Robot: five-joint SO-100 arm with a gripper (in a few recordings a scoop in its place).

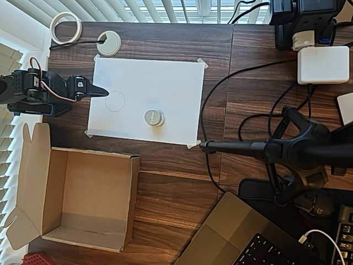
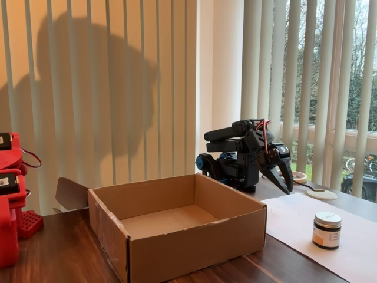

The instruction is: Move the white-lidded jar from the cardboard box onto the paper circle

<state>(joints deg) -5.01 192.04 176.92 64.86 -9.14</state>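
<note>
**Jar upright on the sheet, outside the drawn circle**

Although the task names the box as its place, you can see the one white-lidded jar [image 1: 154, 117] standing on the white paper sheet [image 1: 165, 83], its short axis vertical and its round off-white lid facing straight up. Look at the fixed view: the jar [image 2: 327, 230] is a squat cylinder with a pale lid, a dark glassy body and a light label with an orange patch on its side. Faint print crosses the lid in the overhead view.

Your paper circle [image 1: 115, 101] is a single thin pencil outline, round, near the sheet's left edge in the overhead view; the jar sits apart from it, lower and to the right, not touching the line. Tape holds the sheet's corners to the dark wood-grain table [image 1: 182, 165].

You have one cardboard box [image 1: 83, 196], brown corrugated, rectangular, with its flaps folded outward and bare board inside.

Your gripper [image 1: 102, 91] is black plastic, tapering to a point that lies over the sheet's left edge, just left of the circle. From the fixed view its fingers [image 2: 287, 180] angle downward; they are pressed together, and nothing sits between them.
</note>
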